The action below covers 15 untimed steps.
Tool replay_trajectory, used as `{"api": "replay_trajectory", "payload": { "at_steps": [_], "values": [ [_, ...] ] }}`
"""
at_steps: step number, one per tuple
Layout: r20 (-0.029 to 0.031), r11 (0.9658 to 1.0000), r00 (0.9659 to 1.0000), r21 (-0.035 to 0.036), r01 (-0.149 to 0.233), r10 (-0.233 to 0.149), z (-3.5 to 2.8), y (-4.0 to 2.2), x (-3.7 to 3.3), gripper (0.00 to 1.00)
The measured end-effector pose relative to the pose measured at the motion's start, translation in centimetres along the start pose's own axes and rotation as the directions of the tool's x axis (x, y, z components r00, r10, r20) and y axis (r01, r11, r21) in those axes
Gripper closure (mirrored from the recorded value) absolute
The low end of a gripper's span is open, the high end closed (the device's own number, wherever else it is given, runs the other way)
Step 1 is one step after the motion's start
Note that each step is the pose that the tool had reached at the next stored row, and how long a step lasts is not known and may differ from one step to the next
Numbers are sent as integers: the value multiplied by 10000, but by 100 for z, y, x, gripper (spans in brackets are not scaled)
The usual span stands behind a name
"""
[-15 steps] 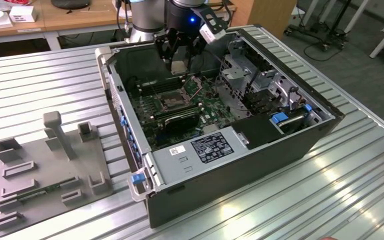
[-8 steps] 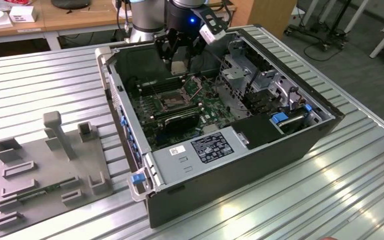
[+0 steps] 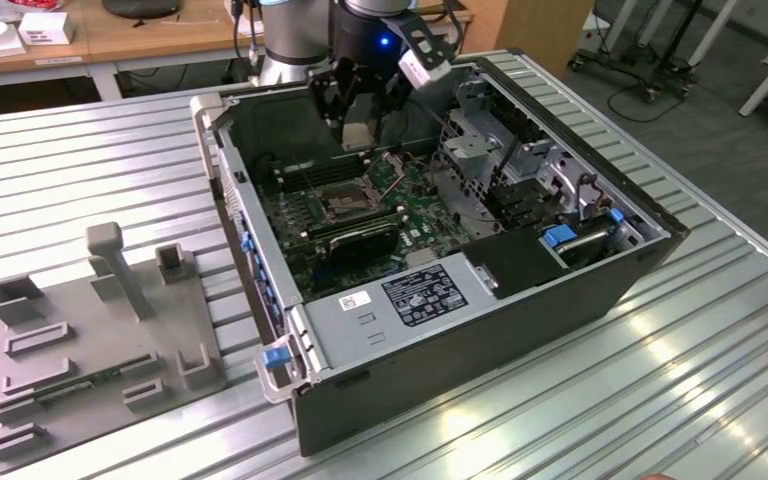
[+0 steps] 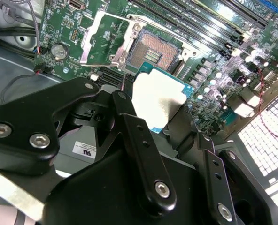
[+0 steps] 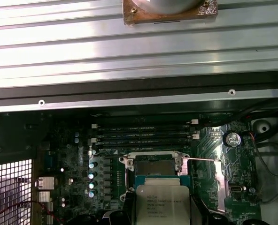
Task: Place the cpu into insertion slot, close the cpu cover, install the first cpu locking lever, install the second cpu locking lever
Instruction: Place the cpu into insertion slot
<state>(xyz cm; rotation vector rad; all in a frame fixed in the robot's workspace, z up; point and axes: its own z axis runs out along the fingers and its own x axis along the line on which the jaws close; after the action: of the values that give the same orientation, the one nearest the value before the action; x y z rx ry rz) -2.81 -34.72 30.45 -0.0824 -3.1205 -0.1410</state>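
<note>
My gripper point(image 3: 359, 128) hangs over the open computer case, shut on the cpu point(image 3: 360, 136), a pale square chip. In the second wrist view the cpu point(image 4: 158, 99) sits between the black fingers point(image 4: 129, 129) of the gripper point(image 4: 169, 126), just short of the insertion slot point(image 4: 154, 50). The slot is bare, and its cpu cover point(image 4: 105, 38) stands flipped open beside it. In the first wrist view the cpu point(image 5: 162, 202) hovers close to the insertion slot point(image 5: 154, 167), with the cpu cover point(image 5: 209, 180) open at its side. On the green board the insertion slot point(image 3: 344, 205) lies below the gripper.
Long black memory slots point(image 5: 143, 135) run beside the socket. The case wall point(image 3: 231, 190) and drive cages point(image 3: 518, 180) hem in the board. A grey fixture plate point(image 3: 91, 340) lies on the ribbed table at the exterior view's left. A vent mesh point(image 4: 270, 136) closes one case end.
</note>
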Motion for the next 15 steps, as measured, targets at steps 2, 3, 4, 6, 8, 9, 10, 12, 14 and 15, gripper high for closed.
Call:
{"api": "replay_trajectory", "payload": {
  "at_steps": [2, 3, 4, 6, 8, 9, 10, 12, 14, 15],
  "values": [
    [-1, 10000, 10000, 3, 0, 0, 17, -2, 1, 46],
    [0, 10000, 10000, 2, -1, 1, 31, -3, 1, 46],
    [-1, 10000, 10000, 3, 0, 0, 49, -5, 1, 46],
    [-2, 10000, 10000, 4, 0, 0, 84, -8, 2, 46],
    [-1, 10000, 10000, 3, 0, 0, 120, -11, 2, 46],
    [-1, 10000, 10000, 3, 0, 0, 138, -13, 2, 46],
    [-1, 10000, 10000, 3, -1, 1, 158, -14, 2, 46],
    [-1, 10000, 10000, 4, 0, 0, 189, -17, 2, 46],
    [-1, 10000, 10000, 3, 0, 0, 217, -20, 2, 46],
    [-1, 10000, 10000, 3, 0, 0, 226, -21, 2, 46]
  ]
}}
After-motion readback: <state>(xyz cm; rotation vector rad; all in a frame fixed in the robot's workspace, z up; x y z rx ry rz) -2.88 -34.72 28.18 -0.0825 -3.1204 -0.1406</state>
